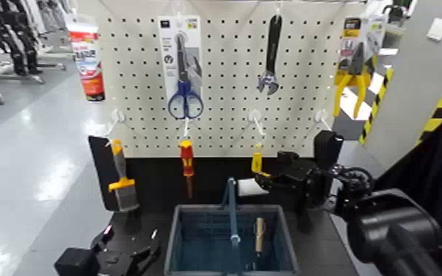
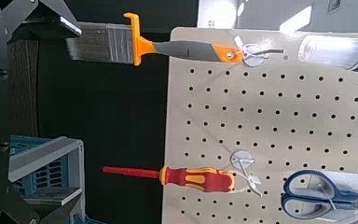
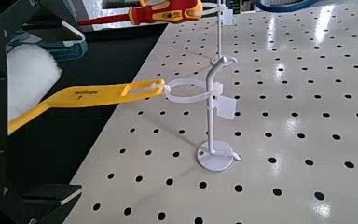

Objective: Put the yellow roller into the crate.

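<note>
The yellow roller (image 1: 256, 163) hangs by its yellow handle from a hook on the pegboard, its white fluffy sleeve (image 1: 251, 188) at the low end. In the right wrist view the handle (image 3: 93, 94) still sits in the hook's ring (image 3: 191, 91), with the sleeve (image 3: 30, 75) beside it. My right gripper (image 1: 265, 180) is open, its fingers on either side of the roller's lower end (image 3: 61, 107). The grey-blue crate (image 1: 183, 242) with a blue bar handle stands on the black table just below. My left gripper (image 1: 132, 253) rests open at the lower left.
A grey-handled brush (image 1: 122, 183), a red-yellow screwdriver (image 1: 187, 163), blue scissors (image 1: 185, 99), a wrench (image 1: 270, 55) and yellow pliers (image 1: 351, 77) hang on the pegboard. A wooden-handled tool (image 1: 259, 233) lies in the crate. A yellow-black striped post (image 1: 374, 103) stands on the right.
</note>
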Robot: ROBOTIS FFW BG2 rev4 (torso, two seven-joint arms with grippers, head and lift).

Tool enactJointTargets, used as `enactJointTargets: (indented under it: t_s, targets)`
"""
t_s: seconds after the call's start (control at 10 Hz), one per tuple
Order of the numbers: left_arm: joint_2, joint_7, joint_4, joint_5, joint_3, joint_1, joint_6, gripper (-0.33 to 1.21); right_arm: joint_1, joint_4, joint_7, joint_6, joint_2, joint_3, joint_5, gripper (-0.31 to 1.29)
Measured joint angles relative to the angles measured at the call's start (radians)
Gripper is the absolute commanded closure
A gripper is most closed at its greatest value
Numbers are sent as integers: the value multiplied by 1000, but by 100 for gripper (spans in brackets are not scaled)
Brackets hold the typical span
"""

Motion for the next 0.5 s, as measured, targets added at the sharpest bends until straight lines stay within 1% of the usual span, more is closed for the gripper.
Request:
enactJointTargets:
  t_s: [0.1, 0.2, 0.3, 0.4, 0.5]
  targets:
    - [0, -1, 1, 0, -2, -2, 0, 12, -11, 17, 1, -7, 0, 14, -8, 27]
    - [0, -2, 2, 0, -3, -4, 0, 12, -18, 29, 2, -11, 1, 26, -16, 50]
    - [0, -3, 3, 0, -3, -5, -1, 12, -21, 36, 2, -13, 2, 34, -20, 69]
    - [0, -5, 4, 0, -4, -7, -2, 12, -23, 40, 1, -10, 2, 41, -25, 95]
    - [0, -5, 6, 0, -4, -8, -3, 12, -24, 43, 1, -6, 3, 48, -29, 115]
